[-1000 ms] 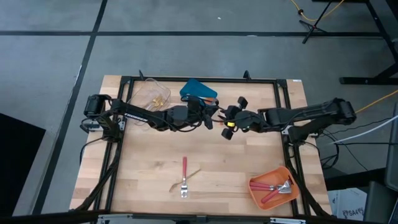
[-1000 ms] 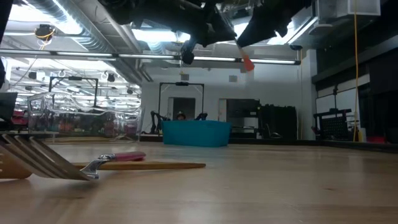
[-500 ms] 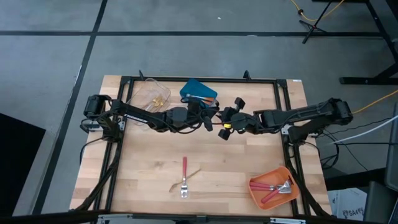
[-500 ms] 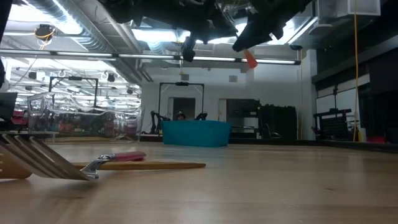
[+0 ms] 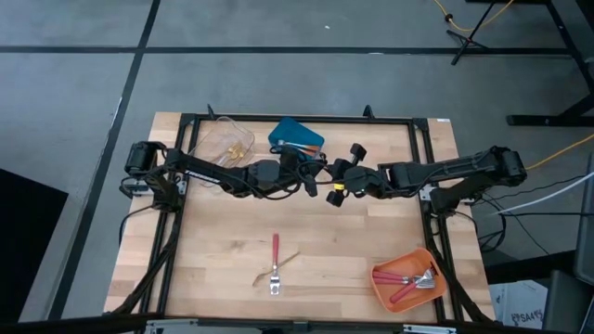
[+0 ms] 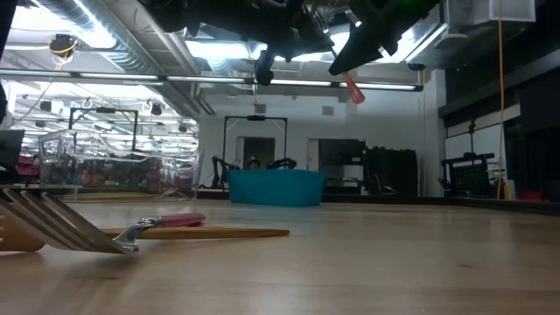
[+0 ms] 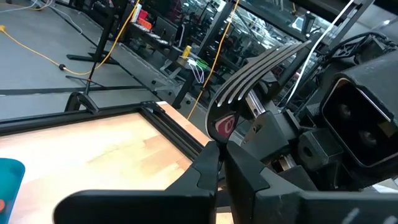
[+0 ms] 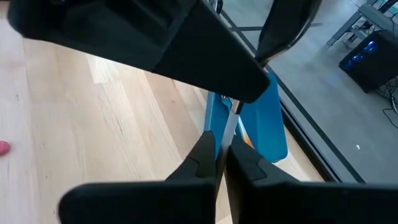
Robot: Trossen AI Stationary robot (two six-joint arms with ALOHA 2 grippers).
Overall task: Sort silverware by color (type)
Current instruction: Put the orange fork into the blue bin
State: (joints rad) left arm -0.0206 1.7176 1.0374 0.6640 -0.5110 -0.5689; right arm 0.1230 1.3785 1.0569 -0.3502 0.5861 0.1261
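An orange-handled fork with a silver head is held in the air over the middle of the table, between my two grippers. Its tines [image 7: 261, 65] show past my left gripper [image 7: 219, 171], and its orange handle end [image 6: 352, 87] sticks out below my right gripper [image 6: 354, 48]. In the high view my left gripper [image 5: 314, 176] and right gripper [image 5: 336, 186] meet tip to tip just in front of the blue bin [image 5: 295, 135]. Both are shut on the fork. A red-handled fork [image 5: 275, 260] and a gold utensil [image 5: 286, 261] lie flat on the table. My left gripper pinches the fork between its two fingers at the neck just below the head [image 7: 219, 127]. The tines stand out beyond the fingertips, and the fork is lifted clear of the table. My right gripper pinches the slim silver shaft [image 8: 229, 127] between its two fingers. The orange handle end [image 6: 352, 87] hangs slanting below it, clear of the table.
The clear bin [image 5: 227, 141] with gold pieces stands at the far left. The blue bin [image 6: 276, 186] holds orange-handled pieces. The orange bin [image 5: 406, 276] at the near right holds red-handled ones. The red-handled fork and the gold utensil lie between the arms and the near edge.
My right gripper has shifted a little toward the table's left, closing on my left gripper. The fork's orange handle end has moved with it and tilted slightly.
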